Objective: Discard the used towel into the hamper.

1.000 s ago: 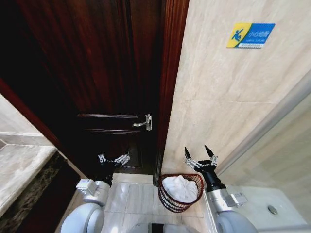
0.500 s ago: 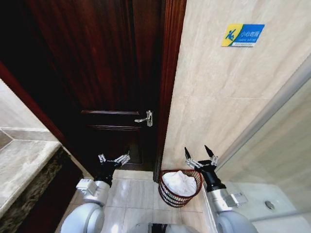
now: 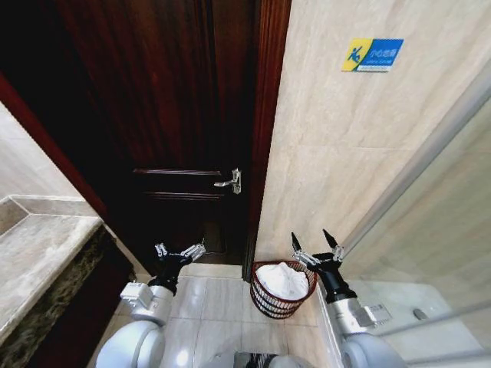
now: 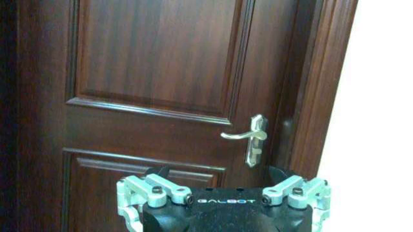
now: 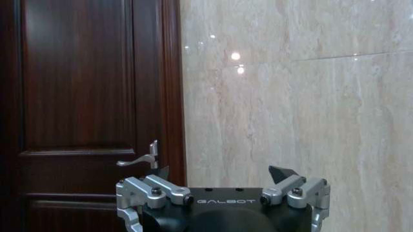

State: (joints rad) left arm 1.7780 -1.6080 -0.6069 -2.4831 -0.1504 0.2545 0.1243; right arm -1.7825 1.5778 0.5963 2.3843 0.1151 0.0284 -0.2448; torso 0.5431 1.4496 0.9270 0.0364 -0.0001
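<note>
Towel [image 3: 281, 280]: in the hamper [image 3: 270, 304].
Right gripper [image 3: 316, 246]: wide, empty — left gripper [image 3: 180, 251] likewise.
Risk: right arm clipping the hamper's rim — could tip.

- I'm looking into a bathroom, likely in a hotel or similar lodging, and I place everything from the dark wooden door [image 3: 176, 130].
- The door has raised panels and a silver lever handle [image 3: 230, 182] near its frame edge.
- Just right of the door frame runs a wall of polished beige stone tiles [image 3: 345, 153], glossy enough to mirror lights.
- High on that wall, right of the door, hangs a blue and yellow slip-warning sign [image 3: 371, 55].
- Left of the door stands a stone counter [image 3: 38, 261] on a dark base.
- Below the door, pale glossy floor tiles [image 3: 219, 299] spread out.
- By the foot of the door frame sits a wire hamper [image 3: 282, 290] holding a white towel [image 3: 282, 279].
</note>
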